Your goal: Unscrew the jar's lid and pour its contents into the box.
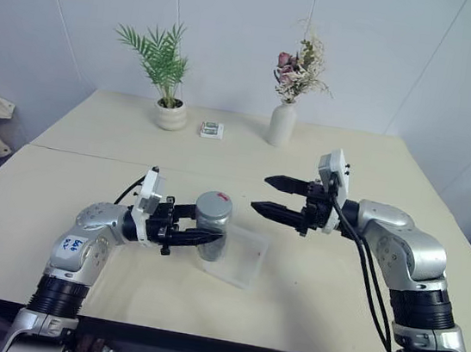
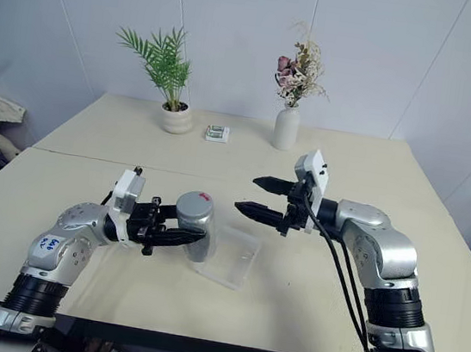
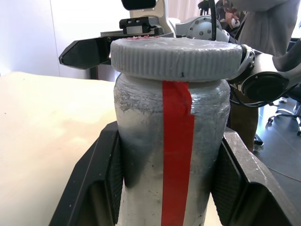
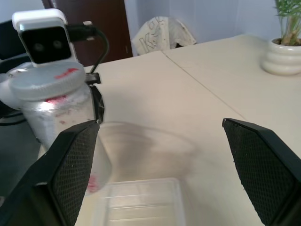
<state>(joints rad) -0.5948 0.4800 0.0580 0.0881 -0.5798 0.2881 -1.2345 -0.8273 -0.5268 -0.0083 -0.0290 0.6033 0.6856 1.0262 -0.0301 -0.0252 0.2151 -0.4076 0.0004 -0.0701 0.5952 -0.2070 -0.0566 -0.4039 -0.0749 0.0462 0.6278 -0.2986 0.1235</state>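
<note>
The left gripper (image 1: 203, 239), fingers clamped, holds the small silvery glass jar (image 1: 210, 235) above the clear plastic box (image 1: 240, 259); its grey ribbed lid (image 1: 214, 203) remains on (unscrewing and pouring remain). The right gripper (image 1: 268, 195) waits spread nearby.

One jar (image 1: 210, 235) with one lid (image 1: 214, 203), one box (image 1: 242, 259), one vase (image 1: 281, 124), one plant pot (image 1: 171, 115), one small carton (image 1: 212, 129), two grippers (image 1: 201, 239) (image 1: 269, 195).

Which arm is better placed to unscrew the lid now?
The right. The left gripper is shut on the jar, holding it upright over the box. The right gripper is open and empty, level with the lid and pointing at it, so it probably twists next.
</note>
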